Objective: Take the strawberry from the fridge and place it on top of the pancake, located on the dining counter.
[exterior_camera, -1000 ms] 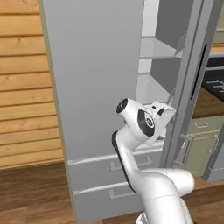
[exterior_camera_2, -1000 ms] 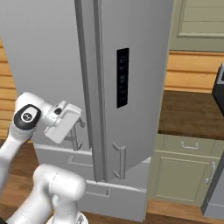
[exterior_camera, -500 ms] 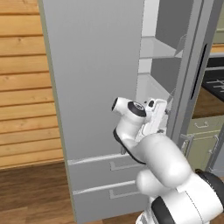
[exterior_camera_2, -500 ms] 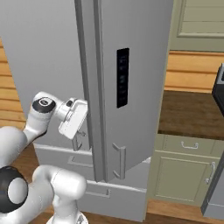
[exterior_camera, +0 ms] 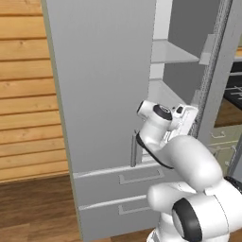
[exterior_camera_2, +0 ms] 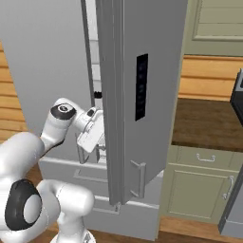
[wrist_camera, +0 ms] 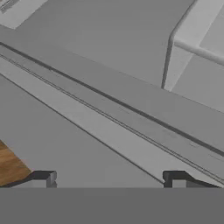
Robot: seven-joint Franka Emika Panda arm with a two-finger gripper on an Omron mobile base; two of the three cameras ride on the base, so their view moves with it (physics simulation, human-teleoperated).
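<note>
The fridge [exterior_camera: 99,85] fills the left base view, its left door closed and its right door [exterior_camera_2: 137,95] swung open, showing grey inner shelves [exterior_camera: 172,52]. My gripper [exterior_camera: 189,119] hovers at the gap between the two doors, at the height of the lower shelf, just above the bottom drawers [exterior_camera: 123,177]. In the hand view the gripper [wrist_camera: 109,179] is open, its two fingertips [wrist_camera: 43,178] wide apart with nothing between them, facing grey fridge panels. The strawberry, the pancake and the dining counter are out of view.
The open door's edge stands right beside the hand [exterior_camera_2: 92,132]. A small black object [exterior_camera_2: 98,94] lies on a shelf above it. Olive cabinets [exterior_camera_2: 199,185] under a dark countertop stand to the right; a wooden plank wall [exterior_camera: 23,94] is to the left.
The hand has moved right, closer to the gap between the fridge doors. The arm's elbow has swung down into the foreground of both base views.
</note>
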